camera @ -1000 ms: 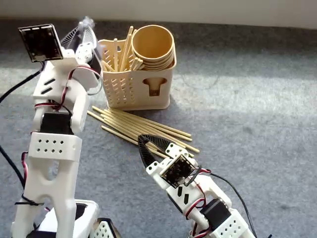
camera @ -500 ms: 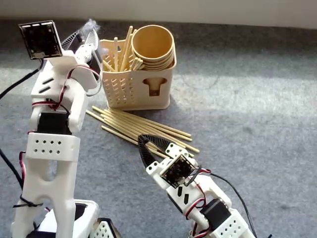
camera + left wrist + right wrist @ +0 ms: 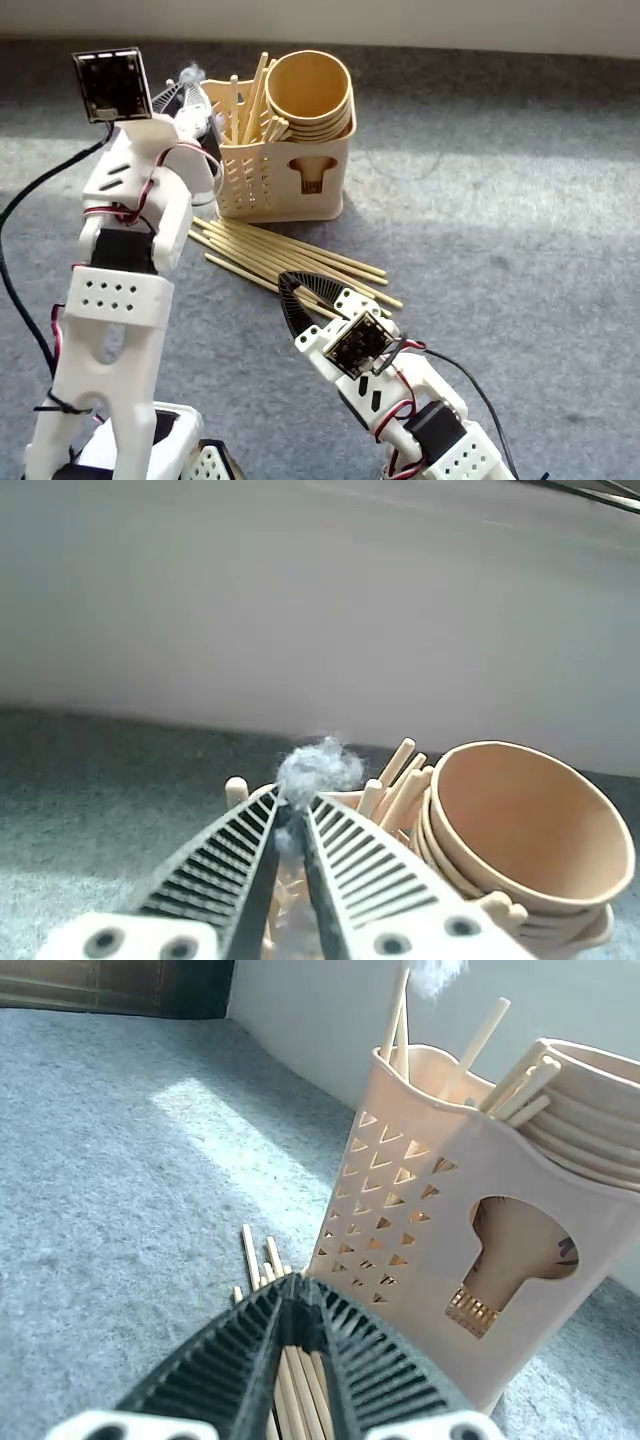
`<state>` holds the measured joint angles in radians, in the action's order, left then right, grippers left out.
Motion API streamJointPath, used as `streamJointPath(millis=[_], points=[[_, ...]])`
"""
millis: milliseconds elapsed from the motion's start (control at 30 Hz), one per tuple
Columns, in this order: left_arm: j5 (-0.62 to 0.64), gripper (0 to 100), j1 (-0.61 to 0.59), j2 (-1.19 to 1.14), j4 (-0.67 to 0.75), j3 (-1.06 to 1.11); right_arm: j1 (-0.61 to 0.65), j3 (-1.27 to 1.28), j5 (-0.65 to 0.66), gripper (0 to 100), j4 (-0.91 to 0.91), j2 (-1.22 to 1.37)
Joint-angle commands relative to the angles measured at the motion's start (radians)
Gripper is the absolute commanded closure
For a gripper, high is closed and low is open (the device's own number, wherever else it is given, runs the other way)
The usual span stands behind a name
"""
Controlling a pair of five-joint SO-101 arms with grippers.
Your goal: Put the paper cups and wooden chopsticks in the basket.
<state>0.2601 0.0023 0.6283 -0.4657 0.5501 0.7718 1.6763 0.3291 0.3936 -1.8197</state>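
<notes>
- Basket (image 3: 300, 185): upper centre of the high view, holding the stacked paper cups (image 3: 310, 90) and several upright chopsticks (image 3: 250, 100).
- Loose chopsticks (image 3: 270, 250): a bundle on the grey carpet (image 3: 500, 250), centre frame, just below the basket.
- Left gripper (image 3: 293, 805): fingers closed with no stick between them and a tuft of grey fluff (image 3: 318, 768) at the tips. It hangs at the basket's rim, upper left.
- Right gripper (image 3: 296, 1285): tips together, low over the bundle. Whether a stick is pinched cannot be told.
- Risk: closed tips skid over the round sticks and scatter them.
- Risk: the left arm, so near the rim, knocks the upright sticks or tips the basket.
- Risk: the fluff weakens any later grip.
</notes>
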Motion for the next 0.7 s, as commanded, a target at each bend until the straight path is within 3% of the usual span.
streamJointPath(millis=[0,200,367,533,667], points=[[-0.011,99,0.021,0.004,0.003,0.004,0.005,0.093,0.011,99.3,0.002,-0.01],[-0.008,99,0.021,0.015,0.003,-0.008,0.005,0.093,0.011,99.3,0.002,-0.01],[0.098,99,0.013,0.088,0.002,-0.096,0.005,0.093,0.011,99.3,0.002,-0.01],[0.109,99,0.012,0.133,0.003,-0.14,0.005,0.093,0.011,99.3,0.002,-0.01],[0.109,99,-0.047,0.131,0.005,-0.139,0.005,0.093,0.011,99.3,0.002,-0.01]])
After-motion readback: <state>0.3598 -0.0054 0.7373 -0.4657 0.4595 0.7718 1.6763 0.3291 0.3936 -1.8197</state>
